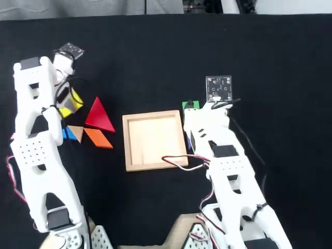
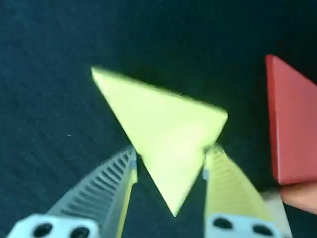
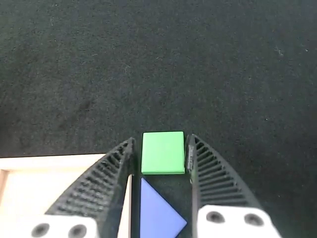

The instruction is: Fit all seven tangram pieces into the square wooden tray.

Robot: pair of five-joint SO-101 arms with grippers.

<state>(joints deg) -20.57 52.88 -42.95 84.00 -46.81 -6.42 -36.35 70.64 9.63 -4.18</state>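
Note:
The square wooden tray (image 1: 127,142) lies mid-table with nothing in it. A yellow triangle (image 2: 163,124) sits between my left gripper's (image 2: 171,153) fingers, which press on two of its edges. In the high view that gripper (image 1: 67,102) is at the far left over the yellow piece (image 1: 76,99). My right gripper (image 3: 161,143) straddles a green square (image 3: 163,152) just outside the tray's right far corner, with a small gap on one side. A blue triangle (image 3: 156,210) lies just in front of the square, beside the tray rim (image 3: 49,162).
Left of the tray lie a red triangle (image 1: 98,115), an orange parallelogram (image 1: 98,138), a tan triangle (image 1: 76,132) and a blue piece (image 1: 66,134). The red triangle (image 2: 292,129) is close beside the yellow one. A cable (image 1: 179,162) loops over the tray's near right corner.

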